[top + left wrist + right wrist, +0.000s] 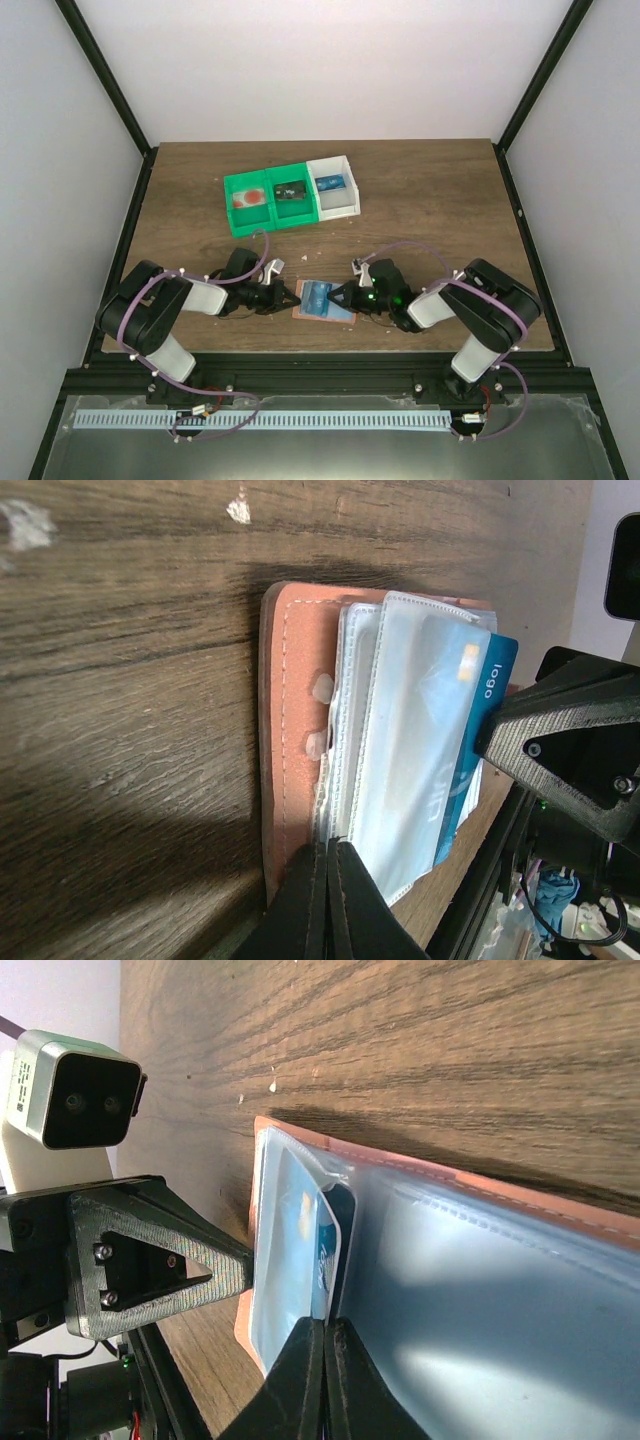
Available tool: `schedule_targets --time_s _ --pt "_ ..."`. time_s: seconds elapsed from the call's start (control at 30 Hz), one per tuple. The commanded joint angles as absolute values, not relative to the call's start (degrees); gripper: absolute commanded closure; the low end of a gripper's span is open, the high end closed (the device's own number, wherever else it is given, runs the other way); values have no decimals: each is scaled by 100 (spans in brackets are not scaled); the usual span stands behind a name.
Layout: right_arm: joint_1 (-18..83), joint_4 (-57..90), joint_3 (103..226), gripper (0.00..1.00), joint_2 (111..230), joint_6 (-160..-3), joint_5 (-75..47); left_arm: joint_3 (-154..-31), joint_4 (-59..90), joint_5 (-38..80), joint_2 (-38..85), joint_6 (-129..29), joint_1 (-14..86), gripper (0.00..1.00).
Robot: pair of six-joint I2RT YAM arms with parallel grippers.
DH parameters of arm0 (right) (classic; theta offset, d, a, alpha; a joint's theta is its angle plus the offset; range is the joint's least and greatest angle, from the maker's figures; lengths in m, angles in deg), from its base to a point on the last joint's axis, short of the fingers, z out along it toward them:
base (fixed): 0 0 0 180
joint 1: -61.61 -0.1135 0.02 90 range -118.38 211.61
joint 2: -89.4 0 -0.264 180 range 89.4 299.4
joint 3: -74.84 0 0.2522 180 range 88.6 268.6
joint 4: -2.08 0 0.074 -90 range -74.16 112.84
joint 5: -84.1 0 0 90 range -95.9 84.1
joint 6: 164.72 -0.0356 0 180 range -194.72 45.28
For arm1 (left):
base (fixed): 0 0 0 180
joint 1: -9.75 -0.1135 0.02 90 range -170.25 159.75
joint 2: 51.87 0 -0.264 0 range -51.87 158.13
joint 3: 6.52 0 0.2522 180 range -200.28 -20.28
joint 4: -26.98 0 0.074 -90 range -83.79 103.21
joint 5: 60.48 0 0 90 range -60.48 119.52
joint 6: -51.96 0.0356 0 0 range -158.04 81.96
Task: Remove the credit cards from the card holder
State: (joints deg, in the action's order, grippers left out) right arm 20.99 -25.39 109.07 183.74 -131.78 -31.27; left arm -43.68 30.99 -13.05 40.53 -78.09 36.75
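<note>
The salmon-pink card holder (322, 311) lies open near the table's front edge, its pale clear sleeves up. In the left wrist view its pink cover (295, 730) lies flat. My left gripper (291, 297) is shut on the edge of the sleeves (330, 855). A blue card (318, 294) sticks partly out of a sleeve, with "logo" printed on it (497, 675). My right gripper (340, 297) is shut on that card's edge (326, 1335). The card (322, 1250) shows a dark strip beside it; I cannot tell whether that is another card.
At the back stand two joined green bins (240, 226) and a white bin (341, 210). One green bin holds a dark card (290, 192), the white bin a blue card (331, 184). Black frame posts stand at the table's sides.
</note>
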Motion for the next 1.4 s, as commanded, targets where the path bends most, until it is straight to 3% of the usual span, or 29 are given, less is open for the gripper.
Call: schedule_targets --time_s 0.0,0.47,0.7,0.87,1.1,1.37 --pt "2260 -2023 10884 99 18164 -12858 -2961 -4221 2473 -74 4367 -7680 3704 100" --pt "2628 -482 11092 100 17085 -12376 -2907 -4332 2361 -222 4312 -7642 3699 99" --pt "2633 857 11350 99 16234 -12009 -2534 -4612 1913 -466 3341 -7833 3699 72" --pt "2626 1181 11576 100 15670 -11645 -2993 -5039 1210 -525 2543 -7628 3699 58" --pt "2628 1146 12016 99 15330 -11278 -4537 -5796 166 -992 1710 -7032 3699 44" --pt "2620 446 12145 99 15677 -11029 -6185 -6849 -1268 -1443 1218 -6101 3699 43"
